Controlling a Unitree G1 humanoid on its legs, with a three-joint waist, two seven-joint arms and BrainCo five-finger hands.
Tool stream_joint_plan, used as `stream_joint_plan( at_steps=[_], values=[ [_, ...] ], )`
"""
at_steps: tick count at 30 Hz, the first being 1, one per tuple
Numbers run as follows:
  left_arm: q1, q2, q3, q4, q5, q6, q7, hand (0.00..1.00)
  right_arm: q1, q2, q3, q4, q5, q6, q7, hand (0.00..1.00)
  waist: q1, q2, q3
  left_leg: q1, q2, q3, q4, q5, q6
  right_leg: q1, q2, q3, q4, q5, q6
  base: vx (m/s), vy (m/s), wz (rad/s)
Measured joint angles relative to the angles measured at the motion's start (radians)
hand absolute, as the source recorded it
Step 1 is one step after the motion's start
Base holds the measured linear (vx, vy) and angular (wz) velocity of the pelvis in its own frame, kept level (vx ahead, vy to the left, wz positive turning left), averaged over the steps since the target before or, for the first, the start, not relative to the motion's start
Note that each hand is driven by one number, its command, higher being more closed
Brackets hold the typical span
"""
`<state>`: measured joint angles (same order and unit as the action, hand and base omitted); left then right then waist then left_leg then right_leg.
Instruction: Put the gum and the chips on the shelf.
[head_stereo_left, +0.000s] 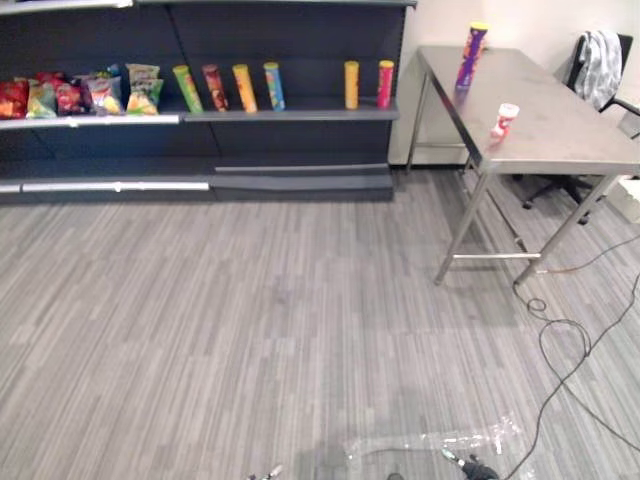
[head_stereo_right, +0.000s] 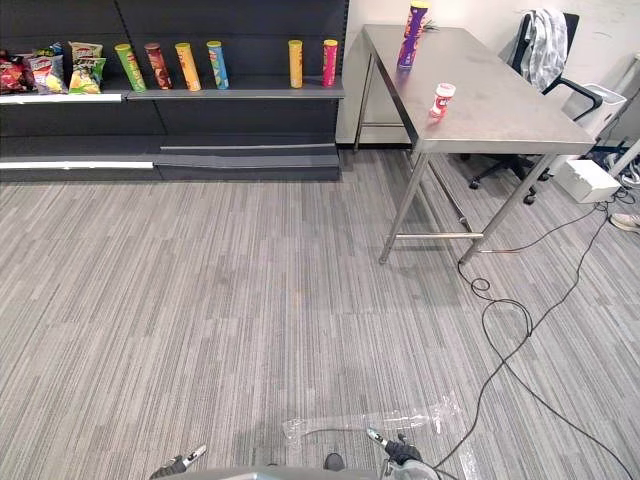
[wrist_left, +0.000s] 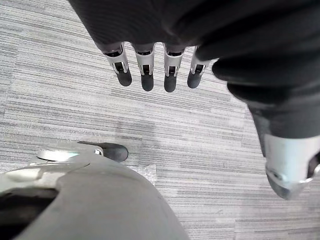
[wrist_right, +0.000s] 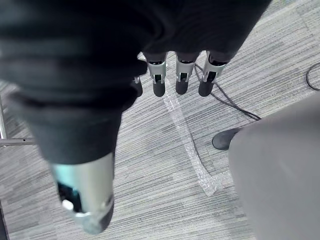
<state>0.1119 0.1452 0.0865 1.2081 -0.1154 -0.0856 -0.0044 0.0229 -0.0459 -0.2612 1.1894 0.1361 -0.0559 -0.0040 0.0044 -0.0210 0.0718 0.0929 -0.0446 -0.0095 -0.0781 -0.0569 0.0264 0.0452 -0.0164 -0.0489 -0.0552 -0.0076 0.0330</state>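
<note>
Gum (head_stereo_left: 505, 120), left eye view: small pot upright near the front left corner of the table (head_stereo_left: 570, 140); long axis vertical, cap up, probably staged for pickup.
Chips (head_stereo_left: 472, 55), left eye view: purple tube upright at the table's far end; axis vertical.
Shelf (head_stereo_right: 240, 93), right eye view: left of the table, with tubes (head_stereo_right: 187, 65) standing in a row; likely the destination.
Left hand (wrist_left: 146, 67), left wrist view: fingers straight, empty, well apart from the table.
Right hand (wrist_right: 182, 75), right wrist view: fingers straight, empty, likewise apart from the table.
</note>
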Motion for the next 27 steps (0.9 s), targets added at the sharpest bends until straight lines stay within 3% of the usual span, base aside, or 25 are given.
stream_joint_plan(
  at_steps=[17, 27],
  values=[
    [0.013, -0.004, 0.015, -0.018, 0.011, -0.003, 0.008, 0.0, 0.001, 0.011, -0.016, 0.0, -0.016, -0.001, -0.001, 0.0, 0.0, -0.006, -0.001, 0.017, -0.005, -0.007, -0.006, 0.007, 0.011, 0.018, -0.004, -0.009, -0.002, -0.001, 0.001, 0.0, -0.002, 0.01],
    [0.013, 0.006, -0.036, -0.018, 0.007, -0.023, 0.018, 0.0, 0.004, 0.014, -0.006, 0.001, -0.007, -0.015, 0.0, 0.0, 0.0, -0.007, -0.003, 0.021, -0.005, -0.009, -0.006, 0.009, 0.012, 0.022, -0.005, -0.012, -0.002, -0.001, 0.002, 0.0, 0.0, 0.0]
  ],
)
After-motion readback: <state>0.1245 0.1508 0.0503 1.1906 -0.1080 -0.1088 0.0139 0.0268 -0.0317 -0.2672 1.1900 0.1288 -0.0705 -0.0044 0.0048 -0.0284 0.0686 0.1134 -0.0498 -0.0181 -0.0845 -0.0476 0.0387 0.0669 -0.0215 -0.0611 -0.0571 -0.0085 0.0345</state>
